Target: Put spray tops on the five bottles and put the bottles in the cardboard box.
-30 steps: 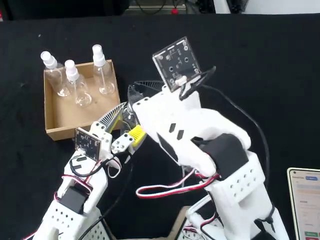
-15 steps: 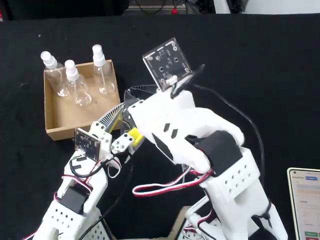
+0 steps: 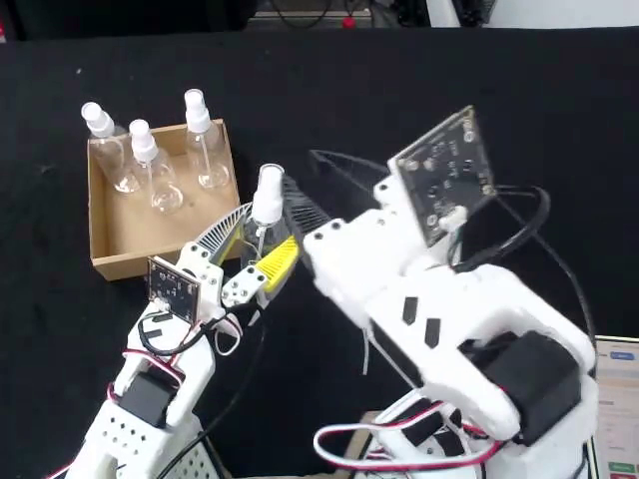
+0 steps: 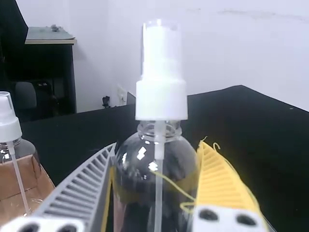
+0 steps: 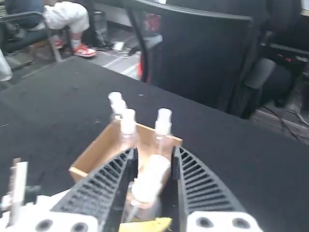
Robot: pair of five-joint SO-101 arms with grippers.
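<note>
Since its white spray top (image 3: 268,188) already sits on the neck, the clear bottle (image 3: 258,242) looks close to ready for packing. The left wrist view shows a little bare neck under the collar, so I cannot tell whether the top is fully home. The bottle is held upright in the air near the middle of the table (image 3: 519,100). The left jaws are clamped on its body, the grey finger on one side and the yellow finger on the other. That low grip keeps the neck and top free for the other arm to work on.

The right jaws are slightly open and hold nothing. In the right wrist view they sit to either side of the spray top with a gap on each side. In the high view one dark finger lies just beside the bottle at three o'clock. I judge the fitting step to be at its end.

The cardboard box (image 3: 128,261) lies near the bottle at ten o'clock. Three capped bottles (image 3: 160,180) stand upright along its far side, so its near half is bare floor for this one. By the task's count, one more bottle is due afterwards. The right arm (image 3: 449,309) takes up the four o'clock side, away from the path to the box.
</note>
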